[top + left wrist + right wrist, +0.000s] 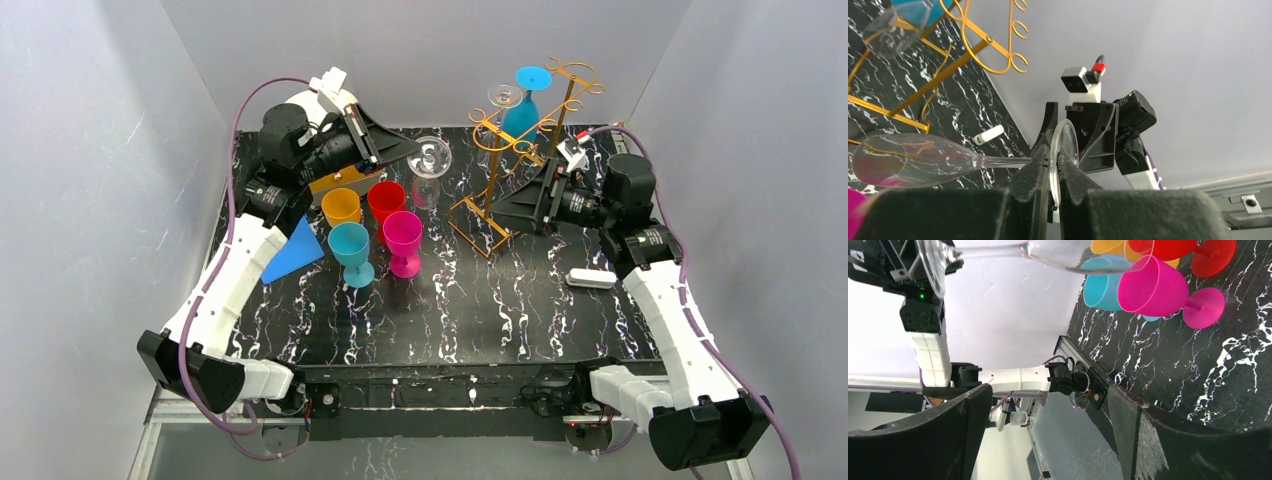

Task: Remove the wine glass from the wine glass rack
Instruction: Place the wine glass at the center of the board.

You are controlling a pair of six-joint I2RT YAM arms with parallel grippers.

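Already off the wine glass rack [520, 148], the clear wine glass [908, 160] hung in the air to the left of it, above the black marbled table [500, 310] and just behind a cluster of orange [341, 207], red [386, 200], magenta [403, 240] and teal [350, 250] goblets. The left gripper [1057, 172] had its fingers [1030, 175] pressed together on the round foot of the glass, so the stem and bowl stuck out sideways from the pads. On the rack, a blue glass [521, 112] and a second clear glass [503, 97] hung upside down from the top rails. The right gripper [505, 205] hung high above the table beside the rack, its fingers spread wide apart and holding nothing.
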